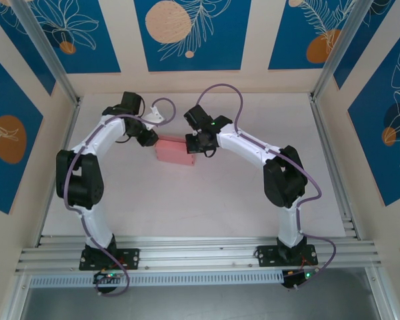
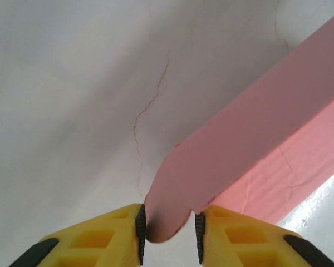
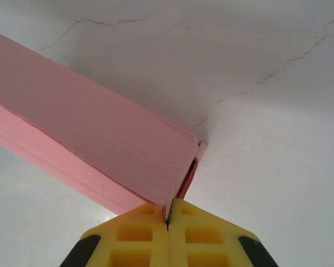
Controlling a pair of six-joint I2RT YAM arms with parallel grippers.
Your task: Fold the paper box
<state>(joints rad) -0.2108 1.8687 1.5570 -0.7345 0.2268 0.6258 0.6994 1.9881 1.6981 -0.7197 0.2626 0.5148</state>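
Observation:
The paper box (image 1: 174,151) is a small pink rectangular box lying on the white table between my two grippers. My left gripper (image 1: 151,138) is at its left end. In the left wrist view the box (image 2: 256,128) runs off to the upper right, and its rounded pink end flap (image 2: 167,200) sits between the yellow fingers of the left gripper (image 2: 170,221). The flap touches the left pad, and a sliver of table shows by the right pad. My right gripper (image 1: 195,147) is at the box's right end. There the right gripper (image 3: 168,214) is pinched on the card edge of the box (image 3: 100,133).
The white table (image 1: 187,207) has thin cracks in its surface. Aluminium rails (image 1: 200,257) run along the near edge and up both sides. Walls with blue panels (image 1: 190,33) close in the back and sides.

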